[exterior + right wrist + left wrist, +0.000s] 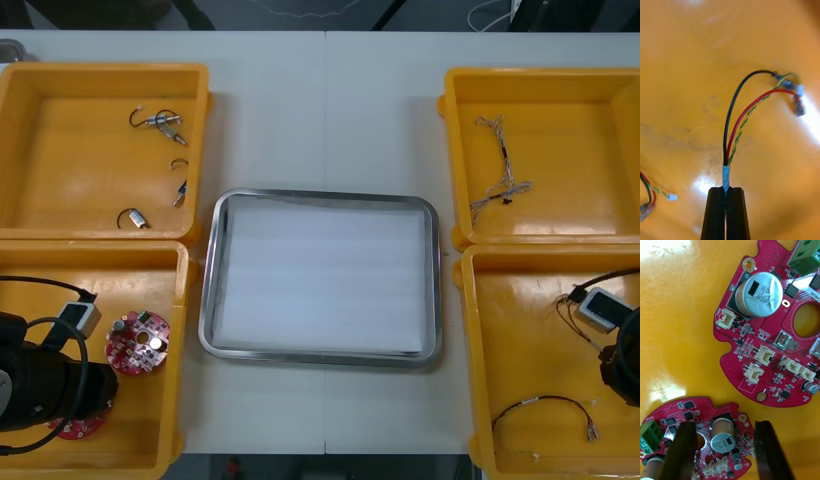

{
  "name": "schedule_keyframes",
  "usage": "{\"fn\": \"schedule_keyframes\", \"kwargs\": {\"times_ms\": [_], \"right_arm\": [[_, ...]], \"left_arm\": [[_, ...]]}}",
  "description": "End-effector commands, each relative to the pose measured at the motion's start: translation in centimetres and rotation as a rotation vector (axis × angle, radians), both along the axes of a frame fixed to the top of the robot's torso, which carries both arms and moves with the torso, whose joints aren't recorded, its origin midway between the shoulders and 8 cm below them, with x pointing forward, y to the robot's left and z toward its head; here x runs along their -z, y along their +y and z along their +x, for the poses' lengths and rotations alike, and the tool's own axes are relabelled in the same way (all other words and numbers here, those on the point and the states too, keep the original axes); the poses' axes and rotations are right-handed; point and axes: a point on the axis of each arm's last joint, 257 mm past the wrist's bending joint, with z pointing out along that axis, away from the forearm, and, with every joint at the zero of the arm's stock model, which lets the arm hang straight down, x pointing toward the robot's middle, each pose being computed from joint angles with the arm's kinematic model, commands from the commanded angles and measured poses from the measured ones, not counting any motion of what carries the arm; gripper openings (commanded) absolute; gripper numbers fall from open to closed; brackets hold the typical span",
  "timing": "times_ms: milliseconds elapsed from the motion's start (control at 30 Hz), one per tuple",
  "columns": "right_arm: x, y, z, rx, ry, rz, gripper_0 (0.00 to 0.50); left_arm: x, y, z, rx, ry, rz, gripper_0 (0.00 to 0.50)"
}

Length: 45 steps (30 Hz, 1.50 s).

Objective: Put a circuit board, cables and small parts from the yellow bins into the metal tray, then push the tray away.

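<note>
Red, rigid circuit board (696, 407) lay at eight o'clock from the metal tray (208, 300), between the left gripper's (724, 425) spread fingers; its edges suited gripping. Right gripper (725, 189) clamped a limp cable (730, 123) at its tape.

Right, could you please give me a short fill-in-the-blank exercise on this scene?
1. The right gripper is shut on the taped end of a ____.
2. The left gripper, fingers open, straddles a round red ____.
3. The small metal parts lie in the far yellow bin on the robot's ____ side.
Missing words: cable; circuit board; left.
</note>
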Motion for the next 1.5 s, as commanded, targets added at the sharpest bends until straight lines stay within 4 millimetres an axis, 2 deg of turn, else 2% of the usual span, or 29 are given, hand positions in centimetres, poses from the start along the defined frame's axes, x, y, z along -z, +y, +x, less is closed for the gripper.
{"fn": "schedule_keyframes", "kwargs": {"times_ms": [33,200,267,367,400,467,567,600,733,800,833,867,1000,1133,1167,1233,1267,1300,1367,1467,1500], "right_arm": [[-5.9,-0.5,0.7,0.019,-0.06,-0.005,0.0],[-8.8,0.0,0.0,0.028,-0.064,0.034,0.0],[-9.6,0.5,-0.3,0.025,-0.064,0.05,0.0],[-11.1,1.1,-0.9,0.02,-0.058,0.074,0.0],[-11.1,1.1,-0.9,0.02,-0.058,0.074,0.0],[-12.4,1.6,-1.2,0.01,-0.055,0.077,0.0],[-13.3,2.0,-1.5,-0.005,-0.053,0.06,0.0],[-13.3,2.0,-1.5,-0.005,-0.053,0.06,0.0],[-15.4,3.5,-1.5,-0.054,-0.073,0.016,0.0],[-15.7,3.9,-1.4,-0.068,-0.073,0.007,0.0],[-16.2,4.4,-1.4,-0.081,-0.071,-0.005,0.0],[-16.2,4.4,-1.4,-0.081,-0.071,-0.005,0.0],[-17.9,4.8,-1.0,-0.078,-0.099,-0.037,0.0],[-17.4,5.7,-1.1,-0.054,-0.078,-0.015,0.0],[-17.4,6.0,-1.0,-0.045,-0.082,-0.018,0.0],[-17.5,6.2,-1.0,-0.045,-0.094,-0.036,0.0],[-17.5,6.2,-1.0,-0.045,-0.094,-0.036,0.0],[-17.6,6.5,-0.8,-0.057,-0.103,-0.056,0.0],[-17.5,7.1,-0.5,-0.075,-0.102,-0.064,0.0],[-17.2,7.7,-0.5,-0.091,-0.089,-0.066,0.0],[-17.1,8.1,-0.4,-0.105,-0.084,-0.07,0.0]], "left_arm": [[0.3,0.7,-0.5,-0.097,0.013,-0.016,0.0],[0.0,0.8,-0.3,-0.097,0.006,-0.015,0.0],[-0.5,1.1,-0.1,-0.096,-0.005,-0.008,0.0],[-2.5,1.8,-0.4,-0.1,-0.001,0.013,0.0],[-2.5,1.8,-0.4,-0.1,-0.001,0.013,0.0],[-4.6,2.0,-0.9,-0.097,-0.001,0.03,0.0],[-6.6,1.9,-1.3,-0.092,0.001,0.026,0.0],[-6.6,1.9,-1.3,-0.092,0.001,0.026,0.0],[-10.5,2.1,-1.9,-0.064,-0.002,0.054,0.0],[-11.3,2.0,-2.0,-0.05,0.003,0.063,0.0],[-12.5,1.7,-1.9,-0.021,0.002,0.078,0.0],[-12.5,1.7,-1.9,-0.021,0.002,0.078,0.0],[-15.0,-0.4,-0.4,0.082,-0.026,0.088,0.0],[-16.5,-2.6,1.4,0.169,-0.066,0.093,0.0],[-17.1,-3.9,2.2,0.216,-0.085,0.1,0.0],[-17.3,-5.3,2.7,0.265,-0.092,0.104,0.0],[-17.3,-5.3,2.7,0.265,-0.092,0.104,0.0],[-17.4,-6.8,3.2,0.311,-0.096,0.111,0.0],[-17.6,-8.4,3.8,0.365,-0.101,0.126,0.0],[-17.7,-9.9,4.5,0.412,-0.103,0.142,0.002],[-17.6,-11.1,4.9,0.447,-0.099,0.15,0.0]]}}
